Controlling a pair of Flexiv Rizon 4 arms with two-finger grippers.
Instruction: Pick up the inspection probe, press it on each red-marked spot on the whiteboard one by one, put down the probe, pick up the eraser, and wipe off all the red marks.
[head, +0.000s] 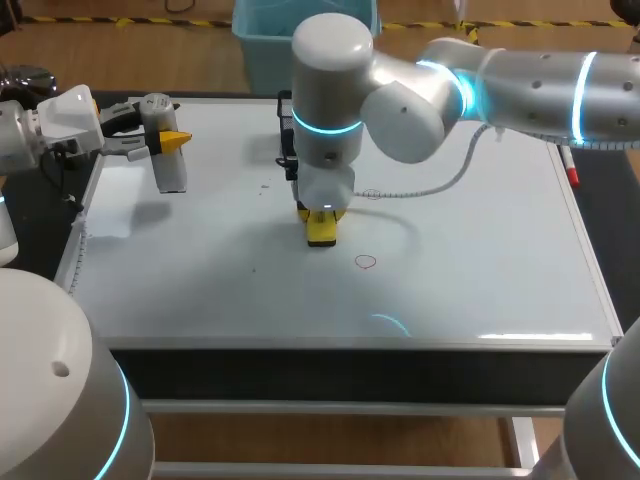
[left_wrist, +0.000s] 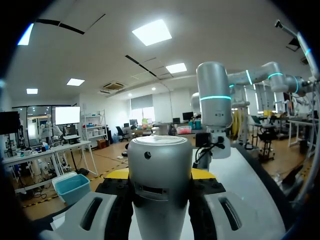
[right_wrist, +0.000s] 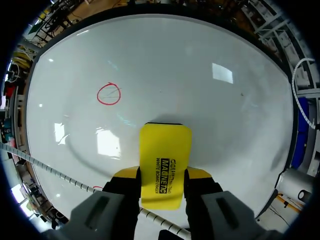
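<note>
Yellow eraser (right_wrist: 165, 150) clamped in the right gripper (right_wrist: 162, 173), on the whiteboard (right_wrist: 200, 60) near a red circle (right_wrist: 109, 94)

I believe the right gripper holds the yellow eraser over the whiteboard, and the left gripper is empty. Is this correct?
Not quite. The left gripper is not empty: the left wrist view shows it shut on the grey probe. The rest holds: the right gripper has the yellow eraser over the whiteboard.
</note>
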